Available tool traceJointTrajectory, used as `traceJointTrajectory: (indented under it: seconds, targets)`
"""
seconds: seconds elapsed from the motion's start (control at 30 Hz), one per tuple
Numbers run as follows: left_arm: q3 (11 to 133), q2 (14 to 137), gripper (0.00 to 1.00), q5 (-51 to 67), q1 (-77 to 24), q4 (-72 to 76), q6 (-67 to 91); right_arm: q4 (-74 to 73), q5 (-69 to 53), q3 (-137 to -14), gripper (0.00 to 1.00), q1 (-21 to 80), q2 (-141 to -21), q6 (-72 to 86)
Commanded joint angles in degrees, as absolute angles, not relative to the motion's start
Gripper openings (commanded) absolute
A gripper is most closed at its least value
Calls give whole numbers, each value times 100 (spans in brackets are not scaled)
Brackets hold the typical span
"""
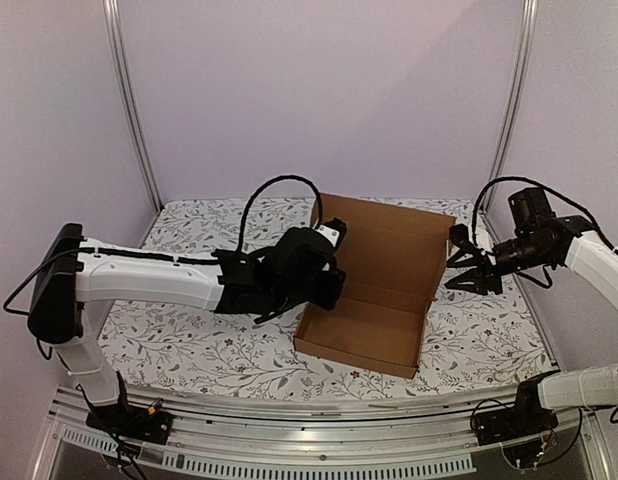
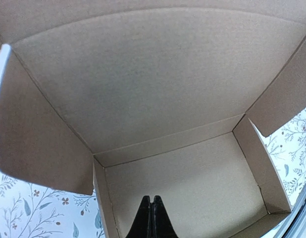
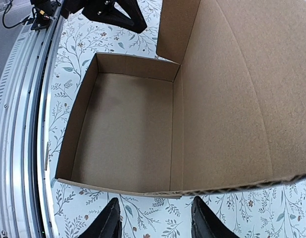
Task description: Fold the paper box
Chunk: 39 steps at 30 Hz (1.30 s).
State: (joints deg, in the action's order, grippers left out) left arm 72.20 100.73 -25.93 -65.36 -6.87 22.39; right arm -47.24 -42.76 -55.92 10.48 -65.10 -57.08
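Observation:
The paper box [image 1: 374,300] is a brown cardboard mailer with its walls up and its lid [image 1: 389,245] standing open at the back. My left gripper [image 1: 329,285] is shut and empty at the box's left wall; in the left wrist view its fingertips [image 2: 151,201] sit over the box floor [image 2: 192,178]. My right gripper [image 1: 459,272] is open just right of the box's right wall. In the right wrist view its fingers [image 3: 111,218] straddle the tablecloth just outside that wall [image 3: 118,188], not touching it.
A floral tablecloth [image 1: 189,340] covers the table. A metal rail [image 1: 319,410] runs along the near edge. Frame posts [image 1: 129,100] stand at the back corners in front of a plain wall. The box's left lid flap [image 2: 39,144] hangs near my left gripper.

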Motion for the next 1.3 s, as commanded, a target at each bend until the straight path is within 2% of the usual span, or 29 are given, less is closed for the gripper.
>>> traceJointTrajectory:
  seconds: [0.0, 0.2, 0.47, 0.57, 0.67, 0.77, 0.9, 1.13, 1.27]
  targets:
    - [7163, 9957, 0, -2957, -6679, -899, 2519, -5011, -4633, -5507, 47, 1081, -6369, -5665]
    - [7176, 9928, 1, -2990, -6727, -1015, 2530, -5275, -4376, -5647, 46, 1090, -6321, -5570]
    - [6655, 8549, 46, -2949, -6692, -1916, 2074, -7199, -4007, -6729, 49, 677, -6315, -6727]
    - [6333, 8069, 60, -3136, -6469, -1909, 1991, -7672, -4000, -7205, 58, 374, -6571, -6994]
    - [6191, 8029, 66, -2584, -6091, -1560, 1645, -7397, -3902, -7358, 68, 138, -6929, -7040]
    - [6402, 8368, 65, -2181, -5801, -1394, 1281, -7178, -3970, -7582, 70, 50, -7345, -6935]
    - [6913, 8929, 55, -1685, -5558, -1273, 861, -7064, -4133, -7924, 70, 48, -8127, -7087]
    - [7642, 9771, 41, -1203, -5503, -1237, 523, -7028, -4262, -7993, 70, 355, -8515, -7449]
    - [7916, 10080, 22, -1146, -5495, -1239, 430, -6683, -4217, -7841, 67, 527, -8486, -7334]
